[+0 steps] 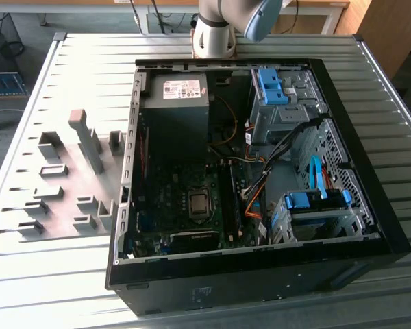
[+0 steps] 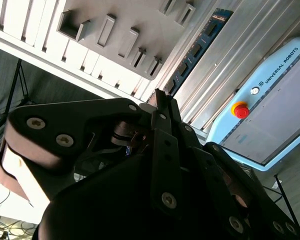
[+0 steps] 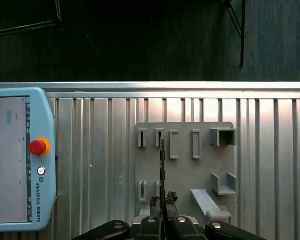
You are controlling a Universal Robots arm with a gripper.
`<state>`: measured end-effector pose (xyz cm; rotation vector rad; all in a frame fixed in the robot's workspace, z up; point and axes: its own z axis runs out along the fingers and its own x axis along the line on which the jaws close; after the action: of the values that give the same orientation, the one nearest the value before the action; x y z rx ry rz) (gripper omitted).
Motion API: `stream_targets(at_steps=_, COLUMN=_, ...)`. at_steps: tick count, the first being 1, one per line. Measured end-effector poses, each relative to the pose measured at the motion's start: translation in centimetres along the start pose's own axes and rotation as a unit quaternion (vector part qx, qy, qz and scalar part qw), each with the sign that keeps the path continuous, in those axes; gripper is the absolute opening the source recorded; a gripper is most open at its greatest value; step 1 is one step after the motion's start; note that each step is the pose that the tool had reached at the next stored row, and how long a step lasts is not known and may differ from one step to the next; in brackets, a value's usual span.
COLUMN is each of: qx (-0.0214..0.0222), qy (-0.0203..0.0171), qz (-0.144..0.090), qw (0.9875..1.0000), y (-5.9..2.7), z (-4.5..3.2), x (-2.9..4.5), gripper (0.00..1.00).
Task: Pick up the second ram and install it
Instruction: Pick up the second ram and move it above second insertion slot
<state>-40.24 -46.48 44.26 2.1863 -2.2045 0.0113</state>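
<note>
Robotics lab or workshop; ribbed metal table (image 1: 55,288) across the exterior view; opened computer case (image 1: 260,277) centre-right; grey slotted fixture plate (image 1: 61,185) at left; robot arm base (image 1: 214,34) top centre; teach pendant (image 3: 20,160) with red stop button (image 3: 37,146) in the first wrist view.

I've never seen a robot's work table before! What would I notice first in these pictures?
First, the big open computer case lying on the metal table in the exterior view, with bright blue brackets inside. In the second wrist view black fingers pinch a slim blue memory stick, and in the first wrist view a red button stands out on a pale blue control tablet.
</note>
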Motion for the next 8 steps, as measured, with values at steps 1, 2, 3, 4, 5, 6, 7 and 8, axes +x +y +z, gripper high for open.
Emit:
stream_targets(at_steps=1, qx=0.0, qy=0.0001, qz=0.0, qw=1.0, y=0.0, z=-0.01, x=0.0, gripper=0.14)
stream_targets(at_steps=2, qx=-0.0001, qy=0.0, qz=0.0, qw=1.0, y=0.0, z=-0.01, x=0.0, gripper=0.14)
stream_targets(at_steps=3, qx=0.0, qy=0.0, qz=0.0, qw=1.0, y=0.0, z=-0.01, x=0.0, gripper=0.14)
stream_targets(at_steps=4, qx=0.0, qy=0.0, qz=0.0, qw=1.0, y=-0.01, z=-0.01, x=0.0, gripper=0.14)
stream_targets(at_steps=5, qx=-0.0001, qy=0.0001, qz=0.0, qw=1.0, y=-0.04, z=-0.02, x=-0.01, gripper=0.14)
stream_targets(at_steps=6, qx=-0.0001, qy=0.0001, qz=0.0, qw=1.0, y=-0.09, z=-0.02, x=-0.01, gripper=0.14)
stream_targets(at_steps=7, qx=0.0, qy=0.0, qz=0.0, qw=1.0, y=-0.15, z=-0.01, x=0.0, gripper=0.14)
stream_targets(at_steps=8, qx=-0.0001, qy=0.0, qz=0.0, qw=1.0, y=-0.23, z=-0.01, x=0.0, gripper=0.14)
